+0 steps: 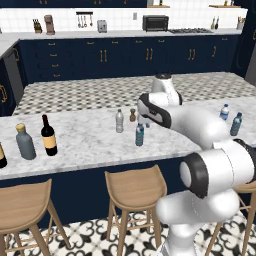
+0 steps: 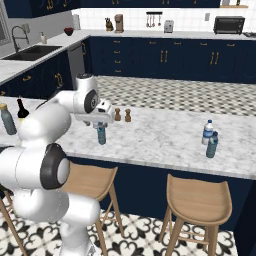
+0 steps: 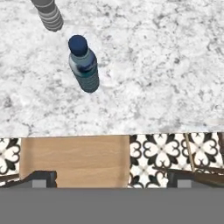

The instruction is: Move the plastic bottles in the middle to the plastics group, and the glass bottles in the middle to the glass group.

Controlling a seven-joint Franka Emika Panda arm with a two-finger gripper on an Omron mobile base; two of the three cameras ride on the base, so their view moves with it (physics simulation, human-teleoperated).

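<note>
While the gripper (image 3: 109, 177) hovers with jaws wide apart and empty above the marbled tabletop (image 1: 90, 140), the step looks like reaching for the ribbed translucent teal bottle (image 3: 84, 65) standing near the tabletop's near edge. Next it should descend and centre on the rounded body, beside the clear ribbed bottle (image 1: 119, 121).

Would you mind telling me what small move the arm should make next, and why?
Probably lower the open gripper forward over the teal bottle. The bottle stands upright on the counter ahead of the fingertips, not yet between them, so nothing is grasped.
</note>
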